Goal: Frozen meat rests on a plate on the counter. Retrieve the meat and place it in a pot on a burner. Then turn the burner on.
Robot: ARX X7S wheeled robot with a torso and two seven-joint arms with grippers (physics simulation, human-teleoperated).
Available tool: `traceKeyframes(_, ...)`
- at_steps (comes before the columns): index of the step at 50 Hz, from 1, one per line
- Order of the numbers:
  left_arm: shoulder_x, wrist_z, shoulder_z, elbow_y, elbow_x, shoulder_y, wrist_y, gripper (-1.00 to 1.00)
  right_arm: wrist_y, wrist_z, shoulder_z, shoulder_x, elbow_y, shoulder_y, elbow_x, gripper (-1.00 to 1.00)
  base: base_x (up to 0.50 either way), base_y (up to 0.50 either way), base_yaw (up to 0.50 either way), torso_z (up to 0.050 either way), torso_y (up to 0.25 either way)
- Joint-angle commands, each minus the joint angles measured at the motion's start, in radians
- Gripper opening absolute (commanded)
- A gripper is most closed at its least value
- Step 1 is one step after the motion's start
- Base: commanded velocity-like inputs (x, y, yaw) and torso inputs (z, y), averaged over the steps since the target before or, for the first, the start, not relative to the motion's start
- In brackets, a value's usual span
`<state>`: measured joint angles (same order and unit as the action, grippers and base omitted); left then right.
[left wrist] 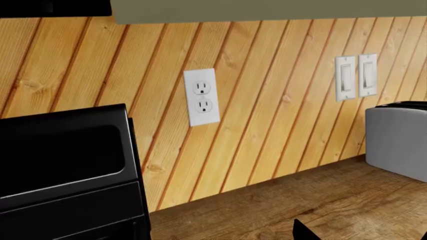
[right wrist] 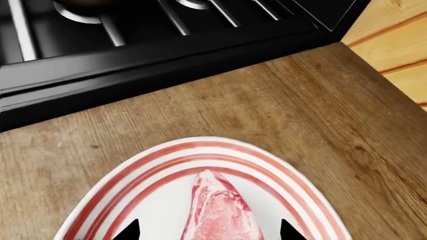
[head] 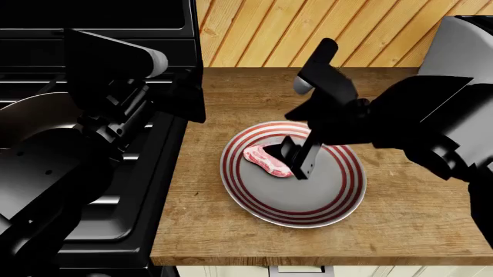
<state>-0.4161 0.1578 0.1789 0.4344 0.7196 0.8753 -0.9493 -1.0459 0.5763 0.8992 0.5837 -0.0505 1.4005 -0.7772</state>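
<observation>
The meat (right wrist: 220,212) is seen lying on the striped plate (head: 339,196) on the counter (head: 231,231), directly between the spread fingertips of the right gripper (right wrist: 209,231), long axis aligned with the approach; the left gripper's state cannot be told.

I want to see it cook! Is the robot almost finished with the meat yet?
Not yet. Nothing looks done: the meat lies on the plate on the counter. In hand now: the right pincer is open over the plate, one fingertip on each side of the meat in the right wrist view. Left to do: grab it, put it in the pot, turn on a burner.
</observation>
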Motion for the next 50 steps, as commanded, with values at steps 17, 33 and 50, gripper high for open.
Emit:
traceKeyframes(17,-0.003,0.006,0.009,-0.014,0.007,-0.002,0.0,1.0,0.073,0.035,0.04,-0.019,-0.09,-0.047,0.038,1.0,0.0,0.0,0.0,0.0,0.0)
traceKeyframes(33,-0.002,0.004,0.015,-0.025,0.007,-0.004,0.008,1.0,0.094,0.037,0.057,-0.027,-0.125,-0.058,0.058,1.0,0.0,0.0,0.0,0.0,0.0)
traceKeyframes(50,-0.003,0.004,0.022,-0.037,0.006,-0.007,0.017,1.0,0.122,0.053,0.078,-0.048,-0.186,-0.066,0.08,1.0,0.0,0.0,0.0,0.0,0.0)
